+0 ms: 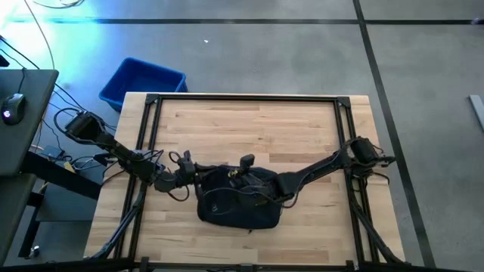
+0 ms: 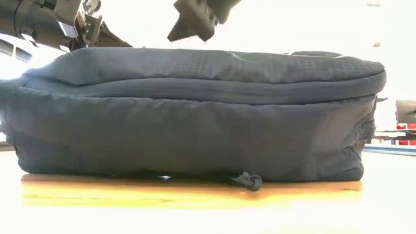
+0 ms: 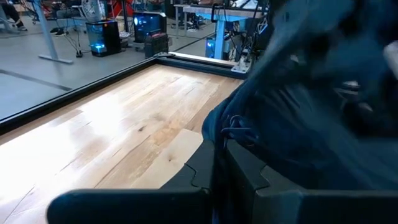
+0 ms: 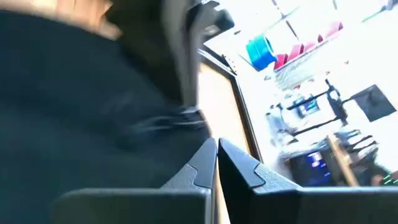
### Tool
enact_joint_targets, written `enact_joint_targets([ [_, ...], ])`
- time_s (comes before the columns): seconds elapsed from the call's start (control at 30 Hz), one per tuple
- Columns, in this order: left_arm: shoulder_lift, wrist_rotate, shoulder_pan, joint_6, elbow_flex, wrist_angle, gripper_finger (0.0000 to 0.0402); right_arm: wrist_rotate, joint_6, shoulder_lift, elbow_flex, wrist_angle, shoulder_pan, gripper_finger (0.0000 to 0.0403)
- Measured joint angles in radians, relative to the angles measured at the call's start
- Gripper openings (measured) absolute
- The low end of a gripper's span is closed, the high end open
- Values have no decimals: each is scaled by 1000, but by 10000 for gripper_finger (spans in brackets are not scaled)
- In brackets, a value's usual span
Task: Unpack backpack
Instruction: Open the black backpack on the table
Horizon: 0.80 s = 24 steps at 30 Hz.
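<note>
Scanning left to right in the high view: blue bin [image 1: 141, 81] sits on the floor just off the table's [image 1: 249, 125] far-left corner, well apart from the work. Left arm comes in from the left edge; left gripper [image 1: 198, 175] is at the backpack's [image 1: 238, 200] left end, touching the fabric. In its wrist view the fingers [image 3: 205, 165] are pressed together with no gap, bag fabric right beside them; can't tell if any cloth is pinched. Backpack lies flat on the wood near the front edge, roughly centre, long side facing the low camera, zipper line running along its length, a small cord pull [image 2: 247, 180] hanging at the bottom seam. Right arm reaches in from the right edge; right gripper [image 1: 266, 187] is over the bag's top middle part. Its fingers [image 4: 208, 163] are also fully closed, dark fabric filling the view next to them; nothing visibly gripped.
</note>
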Motion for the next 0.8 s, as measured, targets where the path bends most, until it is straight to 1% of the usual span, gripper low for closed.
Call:
enact_joint_targets([
  [0.17,0,1,-7,0,0,-1,0,-7,205,-54,4,-247,2,0],
  [0.2,0,1,-8,0,0,-1,0,-23,252,-65,4,-293,2,0],
  [0.23,0,3,-9,0,0,-1,0,-63,289,-76,4,-317,2,0],
  [0.3,0,4,-9,0,0,1,0,-203,318,-86,4,-301,1,0],
  [0.37,0,4,-9,0,0,1,0,-350,283,-83,4,-233,-4,0],
  [0.4,0,4,-9,0,0,0,0,-403,257,-74,4,-194,-4,0],
  [0.47,0,4,-9,0,0,2,0,-457,184,-59,4,-117,-4,2],
  [0.53,0,4,-7,0,0,2,0,-465,94,-38,4,-83,-2,11],
  [0.6,0,4,-7,0,0,1,0,-468,22,-18,4,-82,-1,31],
  [0.7,0,12,-7,0,0,2,0,-437,-20,-4,4,-80,-7,73],
  [0.8,0,24,-6,0,0,1,0,-414,-21,-4,4,-59,-20,124],
])
